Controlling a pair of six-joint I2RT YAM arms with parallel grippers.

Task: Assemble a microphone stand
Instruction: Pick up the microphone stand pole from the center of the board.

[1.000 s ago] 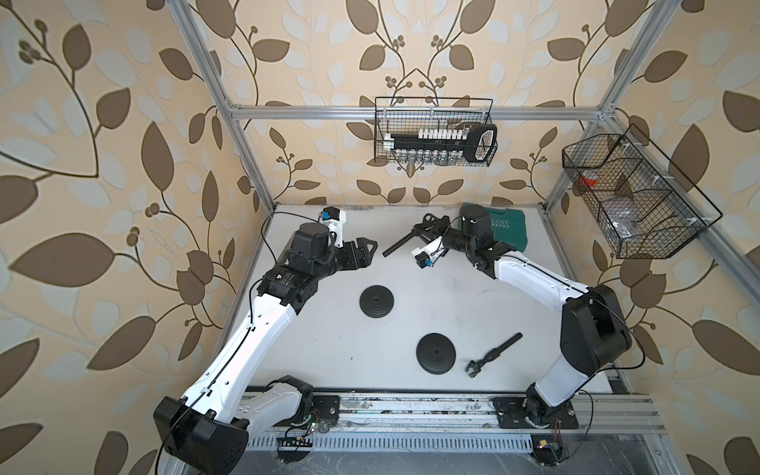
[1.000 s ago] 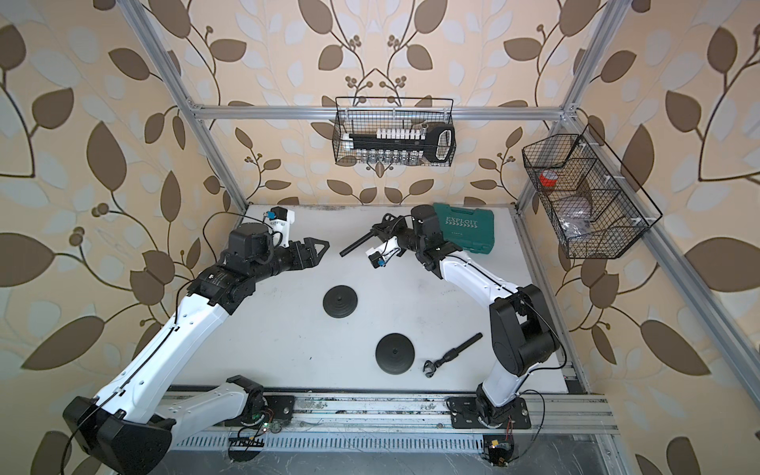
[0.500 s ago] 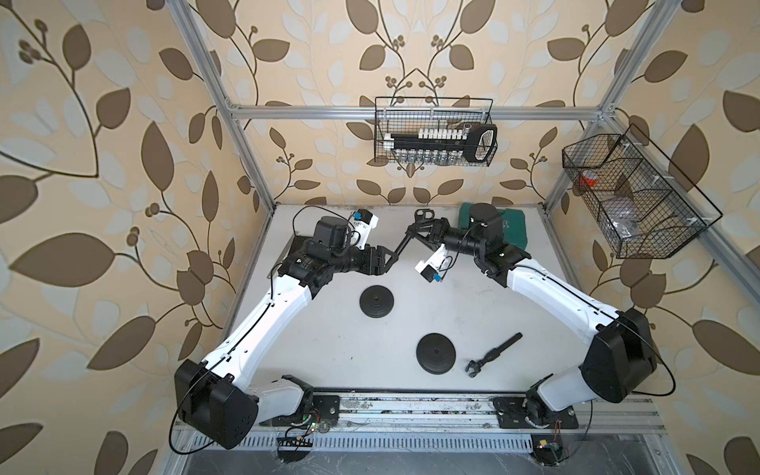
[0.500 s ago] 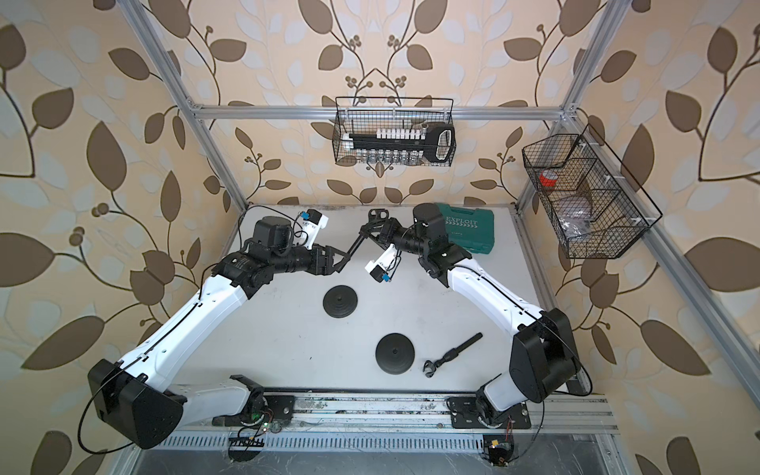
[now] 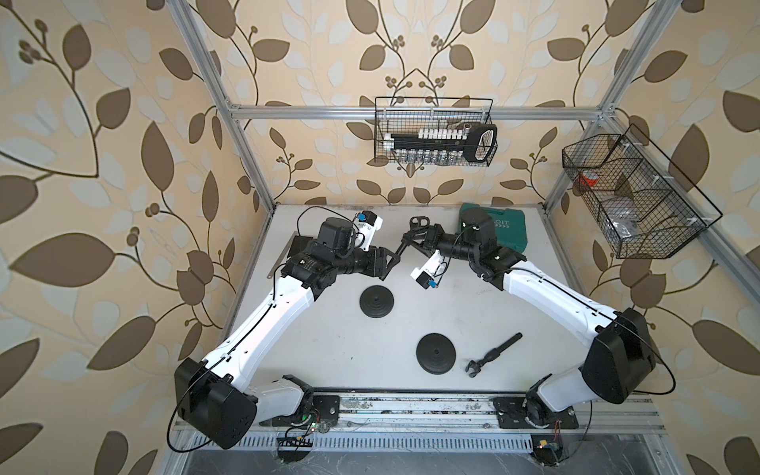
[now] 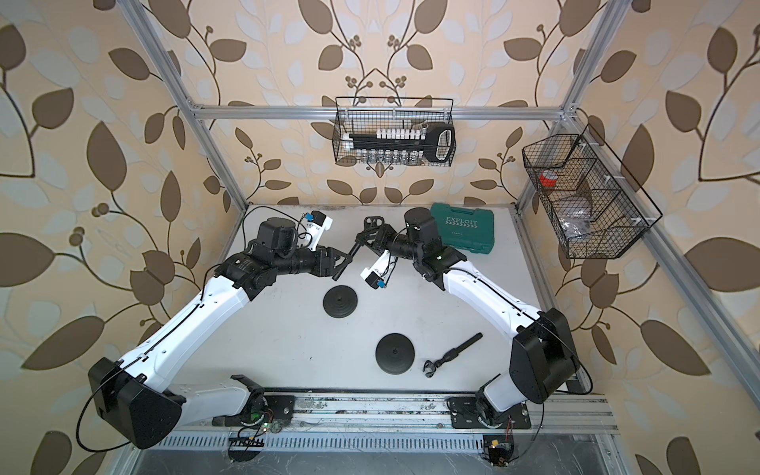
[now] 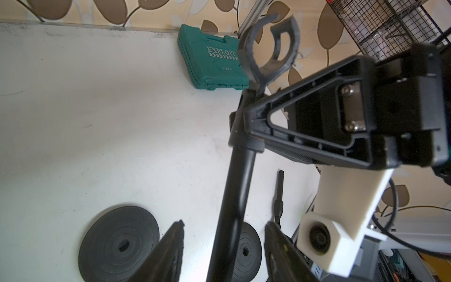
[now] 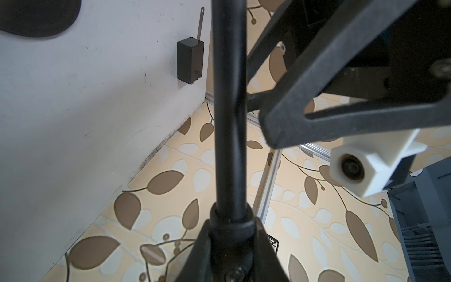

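Two white-and-black robot arms meet above the back of a white table [image 5: 329,353]. The right end effector [image 8: 233,232] is closed on a slim black metal microphone-stand pole [image 7: 234,195], its fingers clamped on the thicker collar near the pole's upper end. Beyond that grip, a black plastic U-shaped microphone clip [image 7: 268,48] sticks out toward the back wall. The pole is held in the air, clear of the table, and runs from the right end effector across to the left end effector [image 7: 224,223]. The left end effector is open: its two black fingers [image 7: 170,251] stand on either side of the pole's lower shaft with a visible gap on each side, so it is around the pole without touching it. Just in front of the left end effector, a flat round black base disc [image 5: 376,302] with a centre hole lies on the table. A second base disc [image 5: 436,353] lies farther forward, well apart from both end effectors. Just beside it, a second black pole [image 5: 493,354] with its own clip lies flat on the table. Behind the right end effector's wrist, at the table's back edge, sits a green plastic tool case [image 6: 462,232] lettered EXPLOIT. A small black box [image 8: 190,59] rests near the table edge beyond the left arm.
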